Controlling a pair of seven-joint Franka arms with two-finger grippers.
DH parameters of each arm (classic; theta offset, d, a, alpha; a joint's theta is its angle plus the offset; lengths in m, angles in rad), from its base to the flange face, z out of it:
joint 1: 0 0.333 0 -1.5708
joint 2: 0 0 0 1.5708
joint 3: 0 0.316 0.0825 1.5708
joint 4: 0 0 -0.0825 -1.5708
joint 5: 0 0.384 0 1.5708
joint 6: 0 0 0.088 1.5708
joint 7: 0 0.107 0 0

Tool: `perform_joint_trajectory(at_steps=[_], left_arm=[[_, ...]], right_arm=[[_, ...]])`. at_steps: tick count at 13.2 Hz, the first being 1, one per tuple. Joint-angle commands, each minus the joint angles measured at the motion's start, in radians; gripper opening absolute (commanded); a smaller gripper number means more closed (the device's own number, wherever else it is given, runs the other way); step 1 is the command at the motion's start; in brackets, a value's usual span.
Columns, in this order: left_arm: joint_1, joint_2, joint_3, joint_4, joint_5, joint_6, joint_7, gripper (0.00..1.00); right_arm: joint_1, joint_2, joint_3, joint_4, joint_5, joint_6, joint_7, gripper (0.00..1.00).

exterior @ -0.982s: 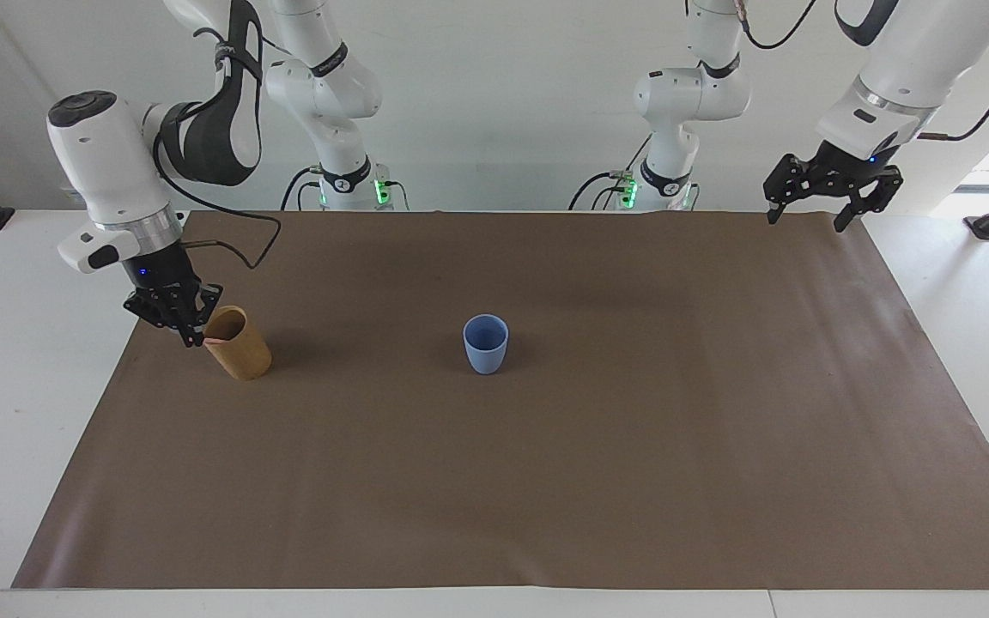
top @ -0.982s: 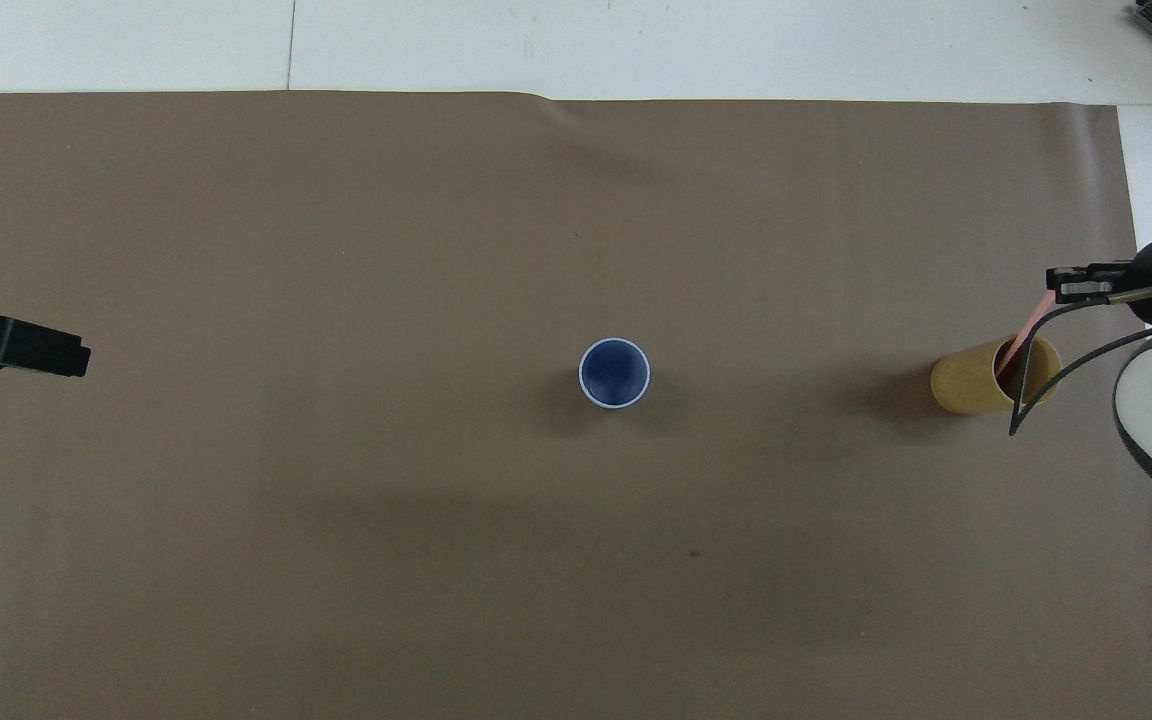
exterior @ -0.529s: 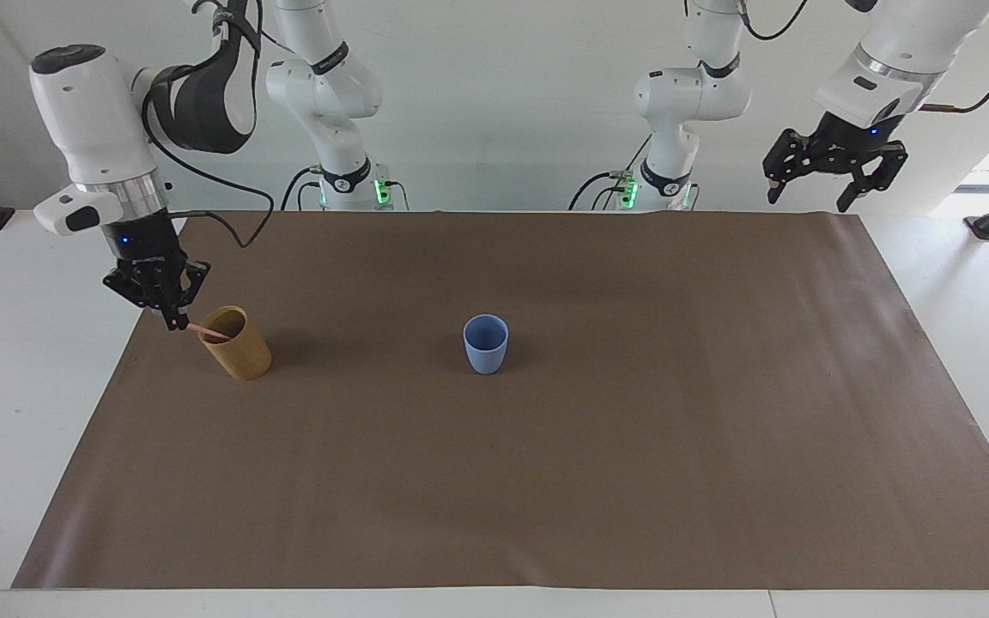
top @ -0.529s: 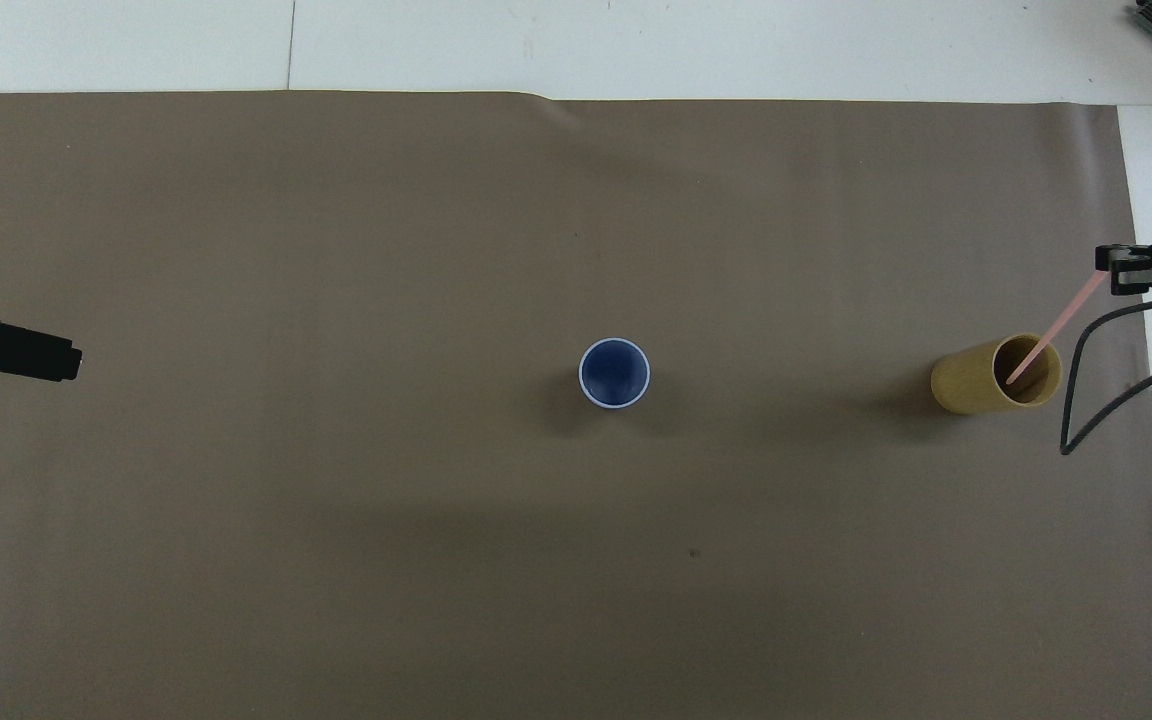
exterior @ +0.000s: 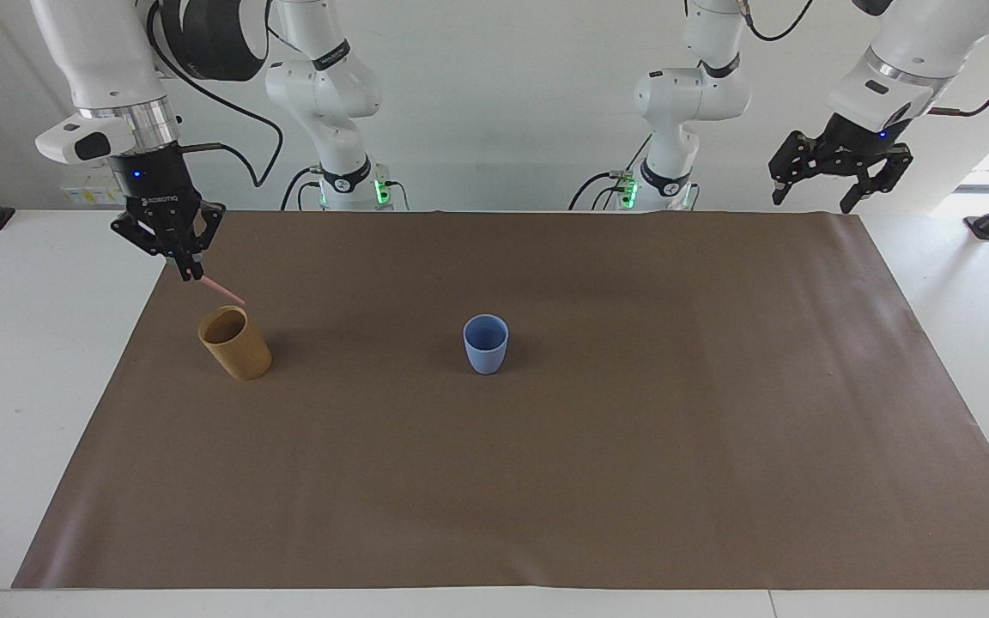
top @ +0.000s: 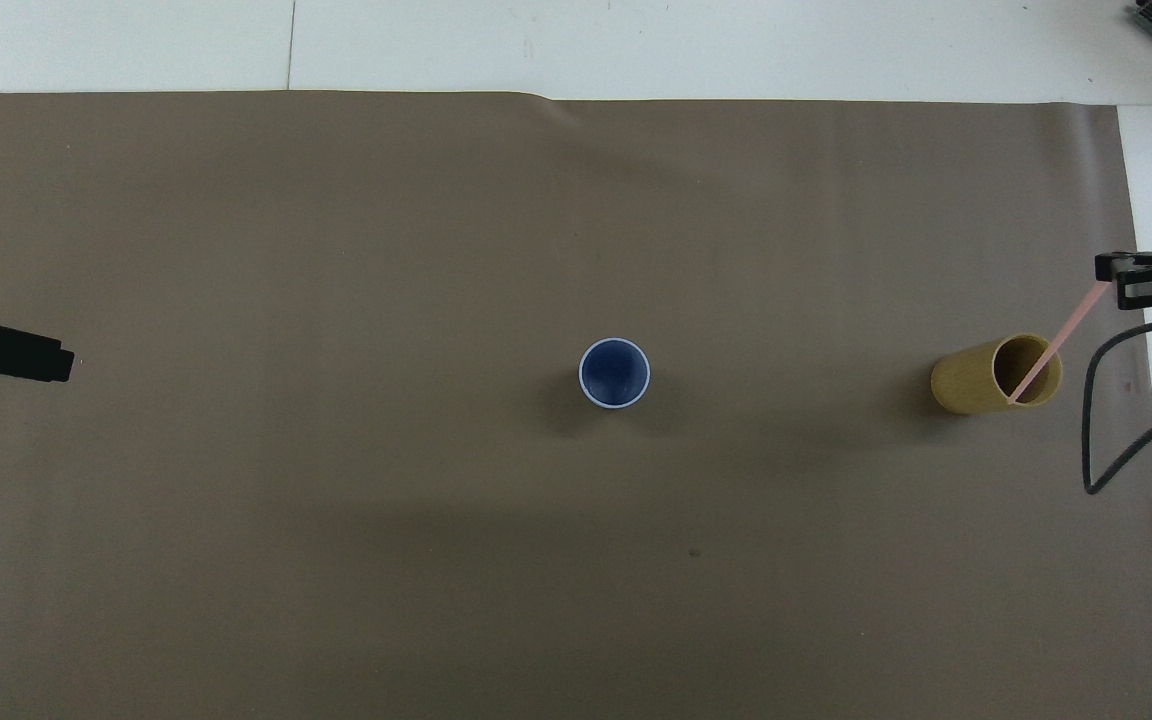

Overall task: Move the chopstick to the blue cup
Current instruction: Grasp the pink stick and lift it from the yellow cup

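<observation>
- One thin, pale pink chopstick point(exterior: 222, 290) is hanging clamped in the right gripper point(exterior: 188, 273), clear above the tan wooden cylindrical cup point(exterior: 235, 343).
- Carrying it to the empty light-blue tumbler point(exterior: 486, 343) at mid-table is remaining.
- Left gripper point(exterior: 812, 190) is waiting, fingers spread, over the mat's side edge.

Facing, overhead — both high, sharing mat point(exterior: 546, 446).

A pale pink chopstick point(exterior: 221, 289) is seen beside a tan, wood-coloured cup point(exterior: 236, 344). At the mat's centre a light blue cup point(exterior: 486, 343) is shown, its inside a darker blue from overhead. The mat point(exterior: 597, 446) is plain brown, the table point(exterior: 22, 360) white. Both grippers are black: right point(exterior: 186, 275), left point(exterior: 810, 200).
</observation>
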Motion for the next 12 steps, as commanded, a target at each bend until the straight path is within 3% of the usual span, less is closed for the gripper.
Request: perform_joint_trajectory(at_steps=[1, 3, 7, 12], left_arm=[[0.018, -0.032, -0.005, -0.031, -0.007, 0.004, 0.003, 1.00], [0.015, -0.032, -0.005, -0.031, -0.007, 0.004, 0.003, 1.00], [0.017, -0.032, -0.005, -0.031, -0.007, 0.004, 0.003, 1.00], [0.017, -0.032, -0.005, -0.031, -0.007, 0.005, 0.003, 1.00]], right_arm=[[0.018, -0.003, 0.032, 0.018, 0.020, -0.045, 0.006, 0.00], [0.058, -0.003, 0.059, 0.018, 0.021, -0.054, 0.091, 0.00], [0.170, 0.005, 0.070, 0.018, 0.021, -0.030, 0.548, 0.00], [0.305, 0.048, 0.070, 0.012, -0.050, 0.086, 0.890, 0.00]])
